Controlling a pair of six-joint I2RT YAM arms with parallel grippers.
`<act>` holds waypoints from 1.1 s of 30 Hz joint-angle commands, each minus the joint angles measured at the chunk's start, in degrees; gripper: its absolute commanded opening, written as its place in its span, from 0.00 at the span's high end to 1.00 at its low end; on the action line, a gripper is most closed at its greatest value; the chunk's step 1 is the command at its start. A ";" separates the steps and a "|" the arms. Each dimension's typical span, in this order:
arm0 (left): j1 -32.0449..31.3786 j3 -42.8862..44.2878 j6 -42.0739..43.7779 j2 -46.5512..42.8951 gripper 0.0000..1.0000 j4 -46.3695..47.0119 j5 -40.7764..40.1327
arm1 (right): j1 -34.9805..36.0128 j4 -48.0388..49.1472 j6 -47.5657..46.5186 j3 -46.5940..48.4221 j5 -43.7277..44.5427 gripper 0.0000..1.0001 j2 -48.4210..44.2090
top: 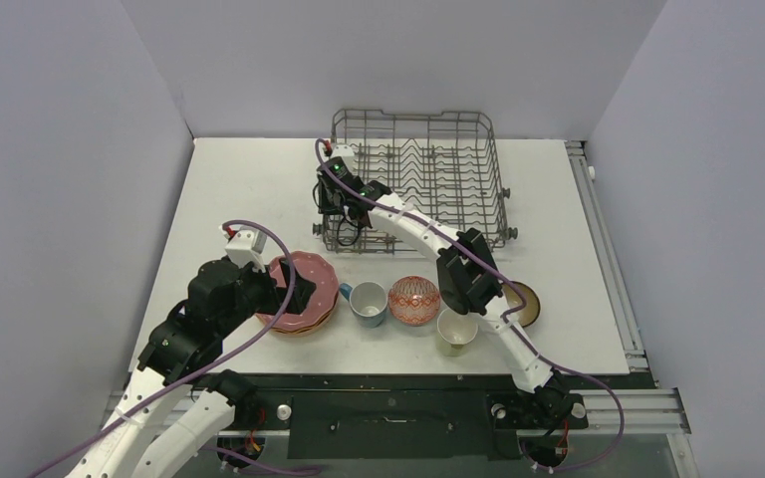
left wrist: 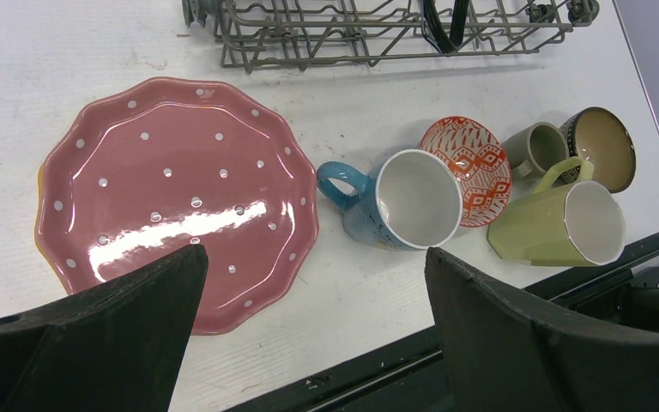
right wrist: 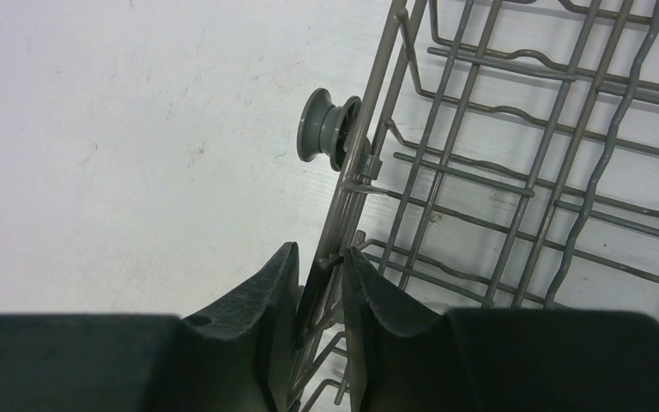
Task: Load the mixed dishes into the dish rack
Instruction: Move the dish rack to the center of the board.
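Two robot arms work over a white counter (top: 239,189) walled in pale grey. The dish rack (top: 413,115), a large grey wire basket with rows of upright tines, stands at the far middle of the counter.

The right arm reaches across to the rack's near left corner. The right tool (right wrist: 321,253) is narrow, its two dark fingers straddling a wire of the rack's side wall. It cannot be told whether they press on the wire. A small grey roller (right wrist: 326,129) sits on the outside of that wall, just beyond the fingers.

The left tool (left wrist: 316,256) is spread wide and holds nothing. It hangs above the pink white-dotted plate (left wrist: 172,189), which tops a stack of plates (top: 311,325) at the near left.

To the right of the stack the other dishes lie in a loose cluster: a light-blue mug (left wrist: 395,206) just beside the pink plate, then a red patterned dish (left wrist: 472,167), a pale-yellow mug (left wrist: 558,223), a small olive mug (left wrist: 536,146) and a dark-brown bowl (left wrist: 605,146).
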 commanded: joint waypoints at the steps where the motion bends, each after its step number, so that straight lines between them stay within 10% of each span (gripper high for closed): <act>1: 0.27 -0.18 0.75 -0.17 0.04 3.16 0.23 | 1.88 12.79 -0.31 -0.24 -4.38 0.75 -4.22; 10: 0.27 -0.13 0.67 0.18 0.04 3.01 -0.10 | 1.81 13.33 -0.47 -1.94 -3.33 0.55 -6.96; 33: 0.19 -0.26 0.97 0.78 0.04 3.79 0.20 | 1.13 7.49 -9.11 -26.59 5.87 0.49 -33.19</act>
